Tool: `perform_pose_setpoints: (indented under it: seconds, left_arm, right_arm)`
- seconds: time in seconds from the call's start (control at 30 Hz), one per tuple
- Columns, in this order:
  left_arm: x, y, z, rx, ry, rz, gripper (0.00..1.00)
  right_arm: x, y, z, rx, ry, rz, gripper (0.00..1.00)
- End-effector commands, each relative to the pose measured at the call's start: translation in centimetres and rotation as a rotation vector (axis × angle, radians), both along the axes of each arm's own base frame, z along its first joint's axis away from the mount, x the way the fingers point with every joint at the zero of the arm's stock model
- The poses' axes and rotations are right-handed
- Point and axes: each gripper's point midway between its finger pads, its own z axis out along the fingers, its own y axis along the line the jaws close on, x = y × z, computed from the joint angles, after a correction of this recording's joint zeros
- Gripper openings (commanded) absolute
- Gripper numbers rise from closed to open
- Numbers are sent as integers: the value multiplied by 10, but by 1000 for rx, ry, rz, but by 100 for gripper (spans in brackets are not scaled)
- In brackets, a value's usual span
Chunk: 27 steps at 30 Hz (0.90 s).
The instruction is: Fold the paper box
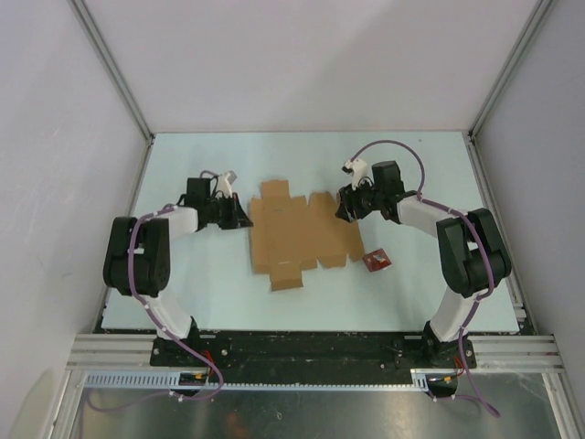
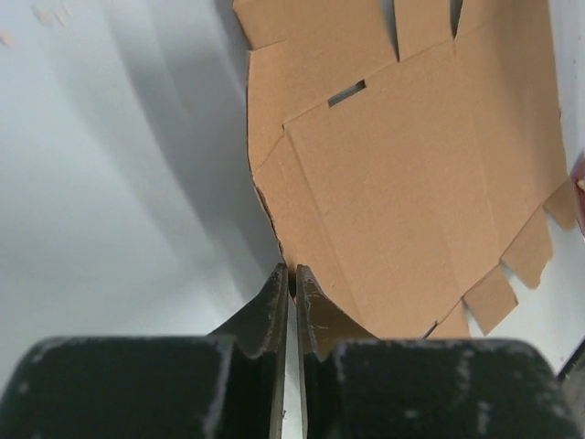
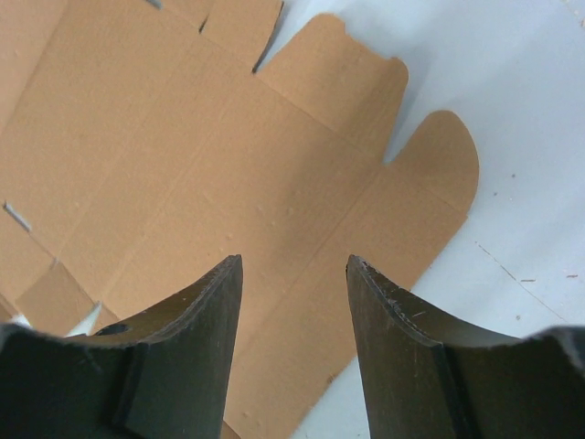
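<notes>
The paper box (image 1: 297,236) is a flat brown die-cut cardboard sheet in the middle of the table. My left gripper (image 1: 243,218) is at its left edge. In the left wrist view the fingertips (image 2: 292,271) are pressed together on that edge of the sheet (image 2: 411,174), which looks slightly lifted with a shadow under it. My right gripper (image 1: 345,210) is open and empty above the sheet's right side. In the right wrist view its fingers (image 3: 294,265) straddle bare cardboard (image 3: 228,174) near the rounded flaps.
A small red square packet (image 1: 376,261) lies on the table just right of the sheet and also shows at the right edge of the left wrist view (image 2: 579,178). White walls with metal frame posts enclose the table on three sides.
</notes>
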Motion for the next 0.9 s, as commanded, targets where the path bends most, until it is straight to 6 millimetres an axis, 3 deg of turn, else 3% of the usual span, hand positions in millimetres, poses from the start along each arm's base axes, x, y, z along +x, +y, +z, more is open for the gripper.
perform_pose_setpoints:
  seconds: [0.0,0.17,0.43,0.63,0.87]
  left_arm:
    - [40,11,54,84,-224,26,8]
    - [48,16,71,156,-297,19,8]
    - [53,24,69,361,-369,-24,7]
    - [54,14,84,462,-462,-82,8]
    - [55,-14,99,501,-539,-153,6]
  right_arm:
    - [3,4,8,9,0,18,54]
    - [2,4,9,7,-1,22,54]
    - [-3,9,25,38,-28,59,55]
    - [-12,12,33,59,-30,118,58]
    - [-11,8,45,76,-57,121,59]
